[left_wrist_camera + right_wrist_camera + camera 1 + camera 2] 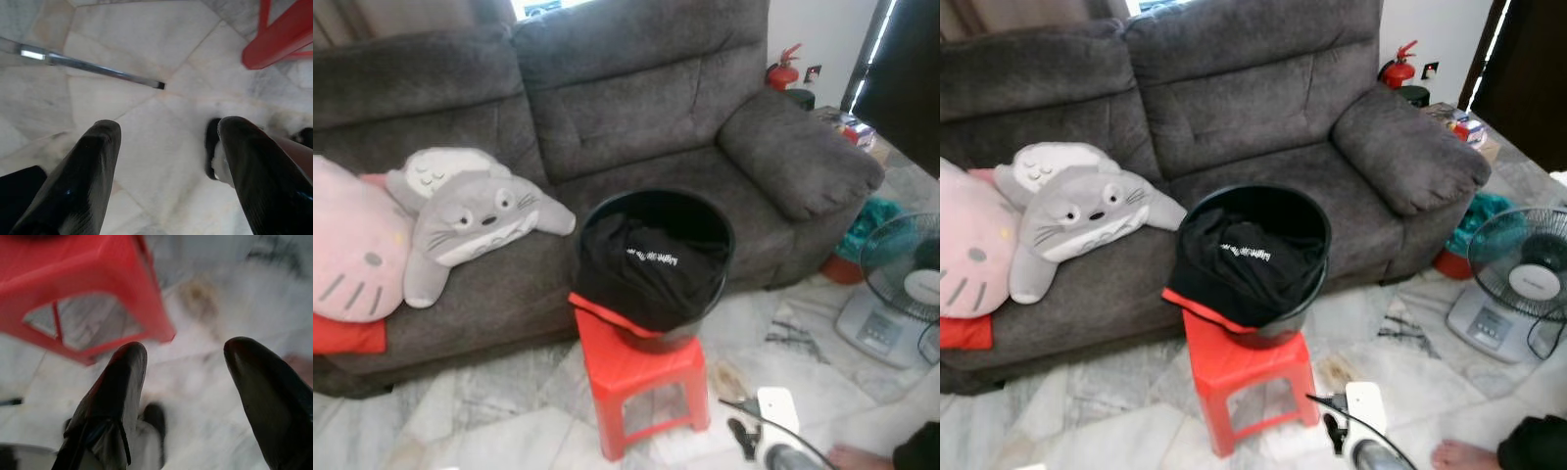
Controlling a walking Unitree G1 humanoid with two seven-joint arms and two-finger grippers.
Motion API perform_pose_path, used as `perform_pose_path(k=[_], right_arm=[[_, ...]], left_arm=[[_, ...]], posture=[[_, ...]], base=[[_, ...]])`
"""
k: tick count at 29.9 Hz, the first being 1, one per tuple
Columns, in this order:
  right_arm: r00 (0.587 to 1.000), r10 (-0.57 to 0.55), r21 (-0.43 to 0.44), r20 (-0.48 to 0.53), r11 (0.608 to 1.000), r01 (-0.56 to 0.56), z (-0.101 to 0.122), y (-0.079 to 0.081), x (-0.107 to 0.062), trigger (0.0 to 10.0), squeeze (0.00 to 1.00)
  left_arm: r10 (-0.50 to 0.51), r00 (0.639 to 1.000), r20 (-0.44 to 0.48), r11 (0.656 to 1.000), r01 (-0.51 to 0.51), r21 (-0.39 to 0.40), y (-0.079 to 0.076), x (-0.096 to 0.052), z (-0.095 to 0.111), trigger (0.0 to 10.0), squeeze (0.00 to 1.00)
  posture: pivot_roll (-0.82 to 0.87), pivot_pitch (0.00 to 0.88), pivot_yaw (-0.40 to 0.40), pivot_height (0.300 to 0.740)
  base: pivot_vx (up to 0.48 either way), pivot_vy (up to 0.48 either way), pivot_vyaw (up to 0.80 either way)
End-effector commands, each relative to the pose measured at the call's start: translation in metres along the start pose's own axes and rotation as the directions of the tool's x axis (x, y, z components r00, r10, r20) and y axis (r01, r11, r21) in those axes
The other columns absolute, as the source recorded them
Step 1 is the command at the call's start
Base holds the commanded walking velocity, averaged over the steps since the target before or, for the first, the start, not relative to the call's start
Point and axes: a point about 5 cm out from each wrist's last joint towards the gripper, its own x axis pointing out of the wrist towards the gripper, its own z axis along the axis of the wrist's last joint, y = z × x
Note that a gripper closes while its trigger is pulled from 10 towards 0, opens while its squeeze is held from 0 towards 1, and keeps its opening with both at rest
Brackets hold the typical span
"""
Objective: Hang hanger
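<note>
Sofa [636,108] takes up the upper half of the left eye view, grey, with two soft toys [460,211] at centre left. In the middle a black bucket [710,220] stands on a red stool [641,377], raised, I judge, so its load sits within easy reach; a black garment [641,269] spills over its front rim, with a red strip showing beneath it. A fan [901,284] stands at the right edge, and a person's foot [857,457] shows at the lower right corner.

The right eye view gives the same scene; the right arm's wrist [1361,431] pokes in at the bottom, hanging low.

In the left wrist view, the left gripper [166,161] points down at the marble floor [146,39], fingers spread wide on nothing; a metal rod [93,68] crosses the upper left.

In the right wrist view, the right gripper [190,387] also gapes wide and empty, near the stool's leg.

I cannot make out any hanger; it may lie in the bucket.
</note>
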Motion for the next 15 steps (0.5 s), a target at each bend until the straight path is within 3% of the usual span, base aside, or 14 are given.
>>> perform_pose_path(k=[1,15], right_arm=[[0.999,0.032,0.004,0.026,0.999,-0.033,0.0036,0.0132,0.002,10.0,0.0],[0.999,0.037,0.027,0.017,0.999,-0.037,0.0013,0.0142,0.0018,10.0,0.0]], left_arm=[[0.029,0.999,-0.028,0.999,-0.029,0.02,0.0131,-0.003,-0.0081,10.0,0.0],[0.032,0.999,-0.033,0.999,-0.032,0.008,0.0138,-0.0032,-0.0087,10.0,0.0]], posture=[[-0.19,0.0,0.094,0.74],[-0.19,0.0,0.103,0.74]], base=[[0.0,0.0,0.0],[0.0,0.0,0.0]])
